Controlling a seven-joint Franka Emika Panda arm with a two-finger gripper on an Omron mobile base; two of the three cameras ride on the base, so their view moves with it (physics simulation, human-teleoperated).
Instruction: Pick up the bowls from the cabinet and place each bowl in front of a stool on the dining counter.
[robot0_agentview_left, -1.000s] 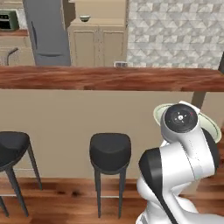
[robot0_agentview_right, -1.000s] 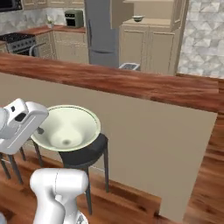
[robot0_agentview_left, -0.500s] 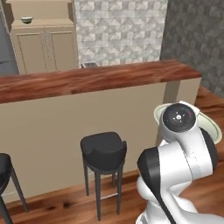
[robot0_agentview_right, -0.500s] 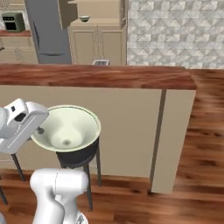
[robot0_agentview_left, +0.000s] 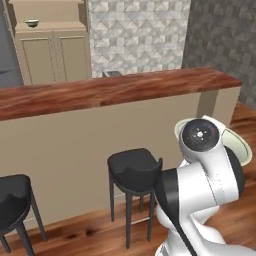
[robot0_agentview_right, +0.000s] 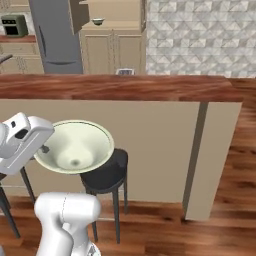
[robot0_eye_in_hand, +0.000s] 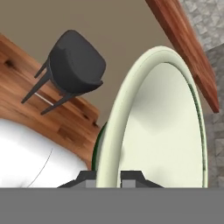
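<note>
In the left base view, the held bowl (robot0_agentview_left: 235, 145) showed as a pale rim arc at right of centre, mostly hidden behind the white arm, its rim running from upper left to lower right. A black stool (robot0_agentview_left: 135, 170) stood at lower centre against the beige half-wall, and a second stool (robot0_agentview_left: 12, 200) sat at the lower left edge. The reddish-brown bench (robot0_agentview_left: 115, 90) crossed the upper half of the frame, and behind it at upper left the cabinet (robot0_agentview_left: 50, 55) carried a second bowl (robot0_agentview_left: 32, 23) in its open niche. In the right base view, the held bowl lay at centre left, tipped so its hollow faced up and toward the camera, wide axis roughly level, with the stool just behind and below it at lower centre; the gripper (robot0_agentview_right: 45, 148) met the rim at the bowl's left edge. In the hand view, the bowl stood on edge, long axis running bottom to top, hollow facing right, and the jaws were clamped on its rim at bottom centre.
</note>
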